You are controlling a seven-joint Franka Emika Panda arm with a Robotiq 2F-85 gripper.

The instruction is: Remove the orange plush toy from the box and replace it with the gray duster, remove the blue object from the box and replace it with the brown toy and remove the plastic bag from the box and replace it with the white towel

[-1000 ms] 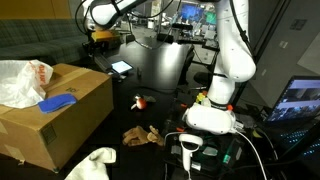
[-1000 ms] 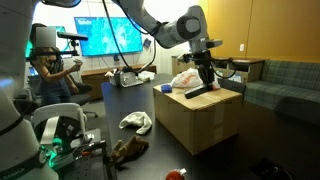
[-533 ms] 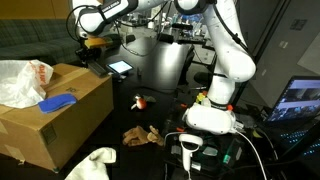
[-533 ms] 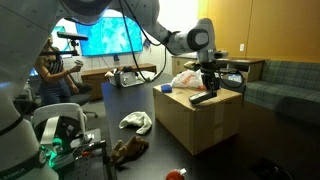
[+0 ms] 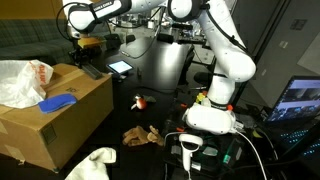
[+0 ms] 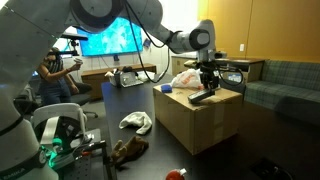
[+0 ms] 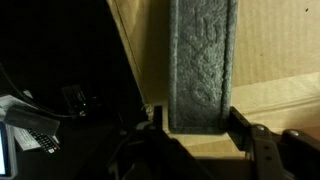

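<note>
Gray duster [image 7: 200, 65] laid at the rim of the box [image 6: 200, 130], jaws straddling it

My gripper [image 6: 207, 86] hangs straight down over the carton's near top edge with the duster running lengthwise between the jaws, one finger close on each flank. Whether they pinch it or only bracket it I cannot tell. I judge it sits here because this is the spot meant for it: the orange plush toy [image 5: 141, 101] lies on the table well below and away from the jaws, out of the carton. The plastic bag [image 6: 185, 77] is just beside the jaws, and the blue object [image 5: 58, 102] further along. Both are on the box, and the brown toy [image 5: 140, 134] and white towel [image 5: 95, 160] wait on the table
</note>
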